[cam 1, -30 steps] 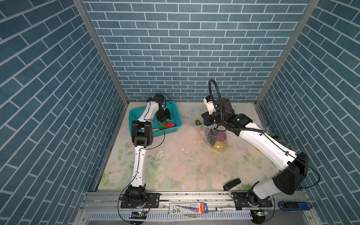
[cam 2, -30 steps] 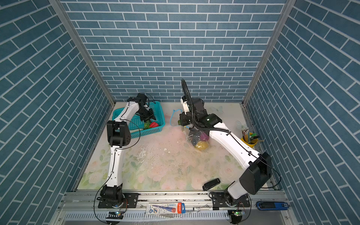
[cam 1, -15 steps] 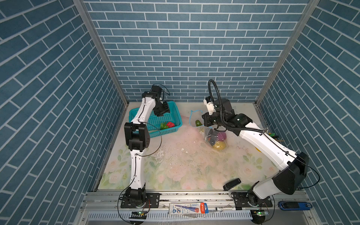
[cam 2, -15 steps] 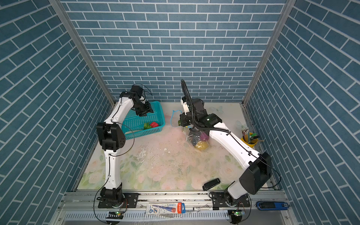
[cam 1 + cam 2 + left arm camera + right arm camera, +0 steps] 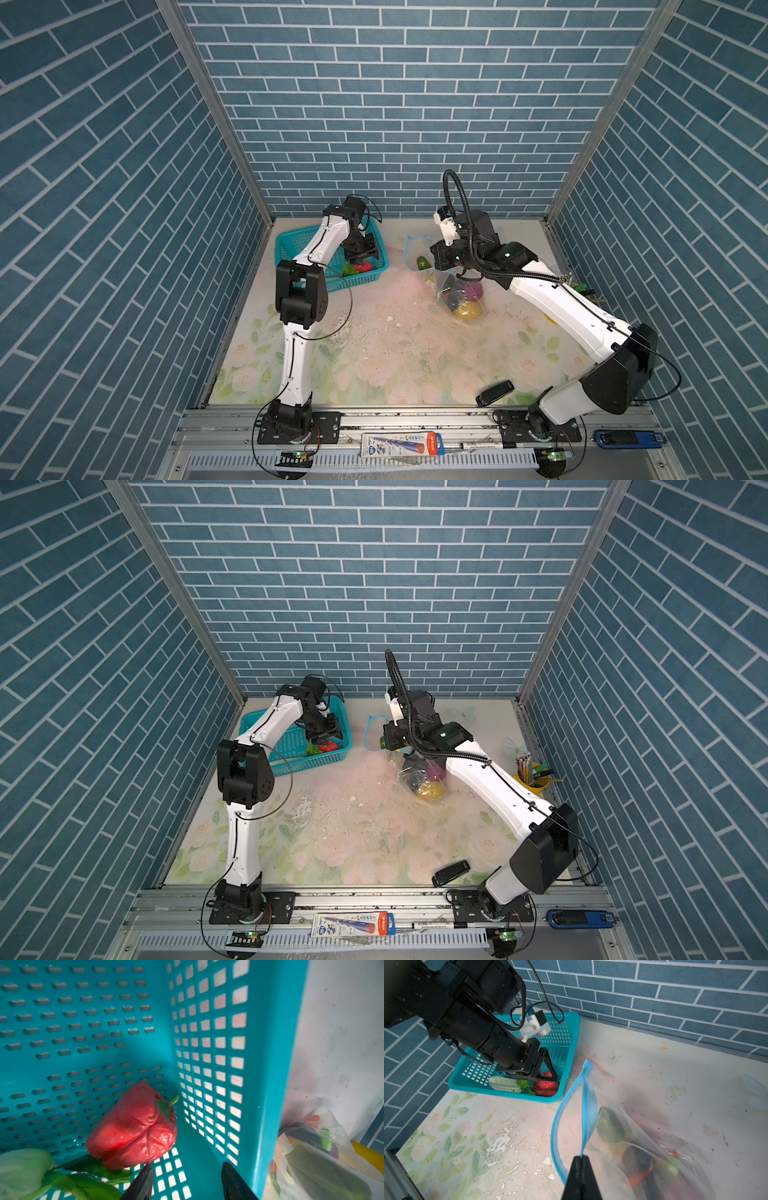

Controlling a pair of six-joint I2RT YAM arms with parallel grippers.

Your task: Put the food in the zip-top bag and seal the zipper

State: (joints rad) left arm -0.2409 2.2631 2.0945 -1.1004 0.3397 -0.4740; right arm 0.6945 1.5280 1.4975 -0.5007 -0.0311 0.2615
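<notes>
Your table had a flowered cover, with the print flaked white near the middle. In its far left corner you had a teal basket. The zip-top bag rested toward the far edge, right of the middle. A yellow cup of pencils stood at the right edge, and a small black device lay near the front edge.

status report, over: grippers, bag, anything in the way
Left gripper open beside red pepper, inside teal basket. Right gripper shut on zipper, zip-top bag mouth open. No blocker seen.
</notes>
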